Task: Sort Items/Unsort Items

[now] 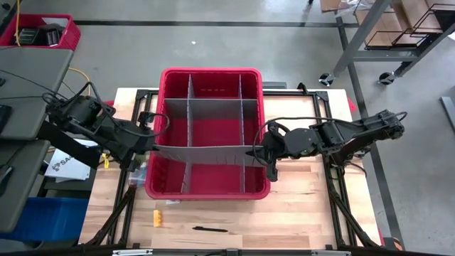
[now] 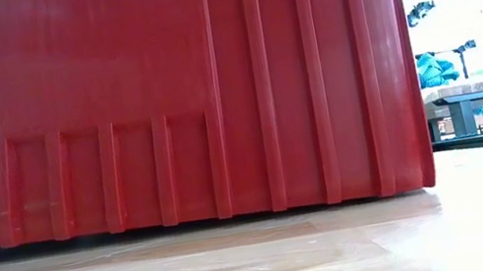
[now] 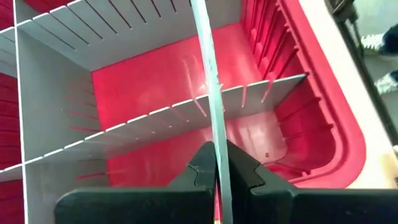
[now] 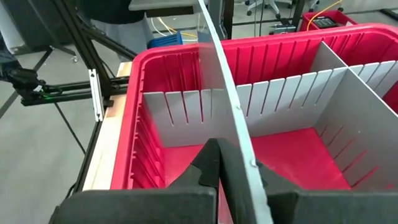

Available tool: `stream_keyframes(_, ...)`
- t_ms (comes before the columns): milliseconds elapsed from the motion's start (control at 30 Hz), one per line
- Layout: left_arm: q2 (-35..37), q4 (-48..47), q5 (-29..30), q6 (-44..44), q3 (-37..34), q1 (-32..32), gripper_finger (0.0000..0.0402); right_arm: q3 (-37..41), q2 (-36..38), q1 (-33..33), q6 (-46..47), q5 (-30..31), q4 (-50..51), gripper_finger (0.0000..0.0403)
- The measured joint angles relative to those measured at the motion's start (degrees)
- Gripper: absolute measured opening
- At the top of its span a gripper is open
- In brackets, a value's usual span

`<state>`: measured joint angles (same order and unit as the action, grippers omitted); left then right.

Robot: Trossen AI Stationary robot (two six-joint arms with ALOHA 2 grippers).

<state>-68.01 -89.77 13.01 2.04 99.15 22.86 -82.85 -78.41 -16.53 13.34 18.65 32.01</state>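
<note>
High view: two items are seen on the bare wood of the table (image 1: 298, 213), in front of the red bin (image 1: 211, 80). A small yellow block (image 1: 157, 217) lies near the bin's front-left corner, clear of its wall. A thin dark pen (image 1: 210, 229) lies flat just beside the table's front edge, well apart from the block. In the low view the pen's tapered tip is seen close to the camera, with the bin's ribbed outer wall standing behind it.

The bin is divided by grey partitions into compartments; no items are visible inside the compartments that can be seen. One long grey divider strip (image 1: 202, 154) is held across the bin's front part, spanning from its left wall to its right wall.

The left gripper (image 1: 146, 144) is positioned at the bin's left wall. In the left wrist view its fingers (image 3: 202, 168) are closed tight on the end of the strip, which runs edge-on between them.

The right gripper (image 1: 263, 151) is positioned at the bin's right wall. In the right wrist view its fingers (image 4: 211, 163) are likewise clamped on the opposite end of the same strip.

A second, smaller red bin (image 1: 44, 32) stands on the floor beyond the table's far-left corner.
</note>
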Motion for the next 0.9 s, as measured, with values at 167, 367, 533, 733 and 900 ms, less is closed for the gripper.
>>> stream_keyframes(167, 2.16, 0.63, -0.51, 2.50, 0.01, 0.01, 0.0000, 0.00, 0.00, 0.02, 0.15, 0.22, -1.08, 0.0000)
stream_keyframes(367, 2.55, 0.52, -1.11, 1.33, 0.02, 0.01, 0.0000, 0.00, 0.00, 0.04, 0.13, 0.67, -1.19, 0.0000)
stream_keyframes(533, 1.99, -0.01, 0.51, 0.13, 0.02, 0.01, 0.0000, 0.00, 0.00, 0.04, -0.27, 0.85, -0.87, 0.0000)
stream_keyframes(733, 1.71, -0.10, -0.24, 1.12, 0.02, 0.01, 0.0000, 0.00, 0.00, 0.04, -0.32, 0.84, -0.57, 0.0000)
stream_keyframes(900, 1.80, 0.11, -1.87, 3.50, -0.55, 0.01, 0.0000, 0.00, 0.00, 0.04, -0.35, 0.72, -0.63, 0.0000)
